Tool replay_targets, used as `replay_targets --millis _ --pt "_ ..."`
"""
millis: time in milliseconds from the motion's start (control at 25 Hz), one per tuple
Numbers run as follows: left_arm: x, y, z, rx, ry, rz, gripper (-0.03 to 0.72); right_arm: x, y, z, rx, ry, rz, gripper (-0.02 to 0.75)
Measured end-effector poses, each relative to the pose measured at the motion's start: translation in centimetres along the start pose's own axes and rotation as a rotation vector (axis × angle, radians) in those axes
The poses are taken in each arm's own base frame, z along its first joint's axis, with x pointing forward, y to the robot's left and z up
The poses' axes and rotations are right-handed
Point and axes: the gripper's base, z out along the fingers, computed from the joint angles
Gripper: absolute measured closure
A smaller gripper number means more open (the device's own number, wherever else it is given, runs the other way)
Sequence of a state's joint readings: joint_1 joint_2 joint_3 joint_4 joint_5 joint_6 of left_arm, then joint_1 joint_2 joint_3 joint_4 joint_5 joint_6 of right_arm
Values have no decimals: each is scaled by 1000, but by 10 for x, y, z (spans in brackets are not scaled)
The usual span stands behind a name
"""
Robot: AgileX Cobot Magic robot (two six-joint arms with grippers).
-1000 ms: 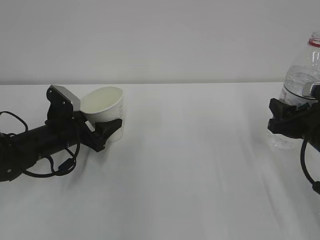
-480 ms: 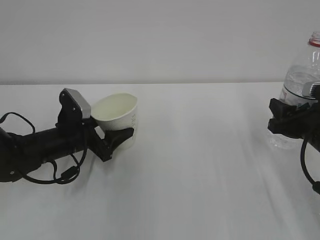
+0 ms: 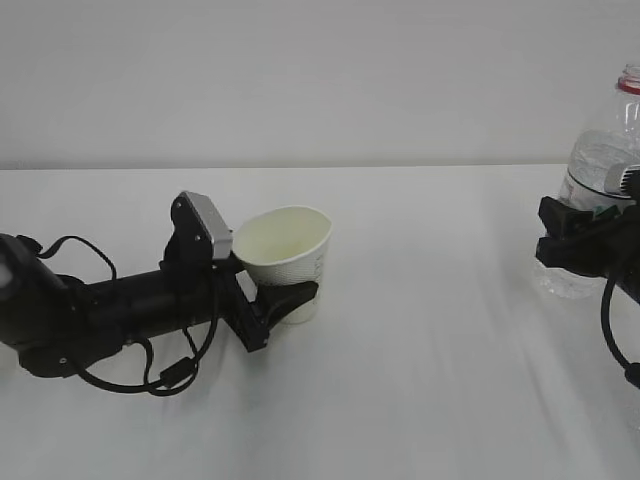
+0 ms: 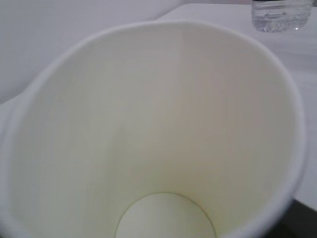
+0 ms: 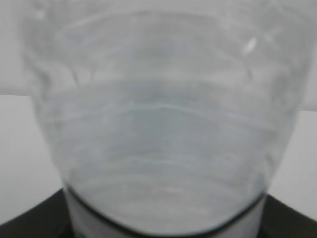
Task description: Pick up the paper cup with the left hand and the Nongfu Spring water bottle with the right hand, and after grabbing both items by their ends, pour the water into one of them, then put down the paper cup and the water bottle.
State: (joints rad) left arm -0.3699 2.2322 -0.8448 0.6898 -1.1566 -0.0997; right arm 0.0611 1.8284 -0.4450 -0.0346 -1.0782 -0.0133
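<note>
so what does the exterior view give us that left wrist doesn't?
Exterior only: the left end effector gripping the paper cup low on its wall, the cup tilted, and the right end effector around the Nongfu Spring water bottle, red neck ring visible.
Left wrist only: the cup's inside down to the bottom disc, which looks dry.
Both: cup and bottle, apart on the white table.

The clear ribbed plastic bottle (image 3: pixel 602 180) is cut by the exterior view's right edge and blurred at the right wrist; the black tool (image 3: pixel 578 246) hides its middle.
</note>
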Motion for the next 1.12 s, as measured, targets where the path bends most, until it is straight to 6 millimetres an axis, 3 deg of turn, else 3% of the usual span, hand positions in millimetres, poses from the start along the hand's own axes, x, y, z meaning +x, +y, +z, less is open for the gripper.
replay_targets --millis 440,760,1120 --pt "-8 -33 19 68 -13 -59 146 0 0 0 0 0 0 297" --pt "-31 -43 42 195 -77 -81 146 0 0 0 0 0 0 297" --pt "-44 -68 62 308 -68 -36 146 0 0 0 0 0 -2 297"
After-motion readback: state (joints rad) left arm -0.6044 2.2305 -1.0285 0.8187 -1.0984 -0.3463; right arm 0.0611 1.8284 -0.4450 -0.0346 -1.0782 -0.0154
